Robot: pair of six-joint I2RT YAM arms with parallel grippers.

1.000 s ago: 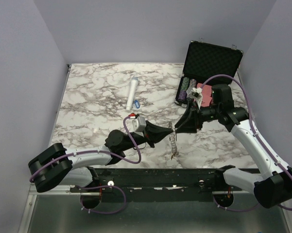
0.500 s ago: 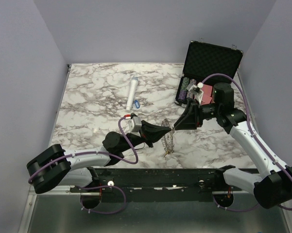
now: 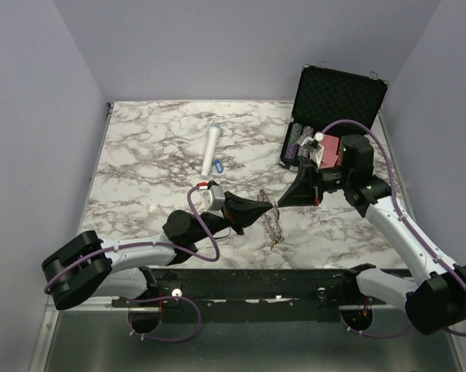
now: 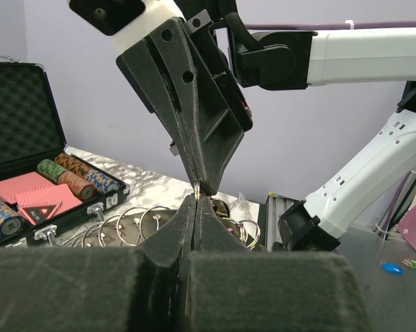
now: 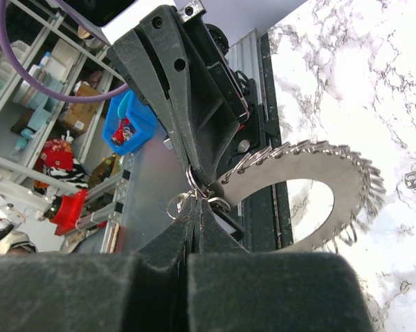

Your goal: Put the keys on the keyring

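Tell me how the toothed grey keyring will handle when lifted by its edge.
Likely stiff: the keyring is a flat metal plate that shows no sag held by one edge. Probably rattles, since loose split rings hang along its rim. Smooth-faced and thin, it may twist in a pinch.

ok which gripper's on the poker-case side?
The right gripper; its arm lies beside the case. The left gripper meets it at the keyring from the opposite side.

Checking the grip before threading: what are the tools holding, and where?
The left tool and the right tool are both shut on the keyring, tips meeting at one spot on its toothed rim, among the small split rings.
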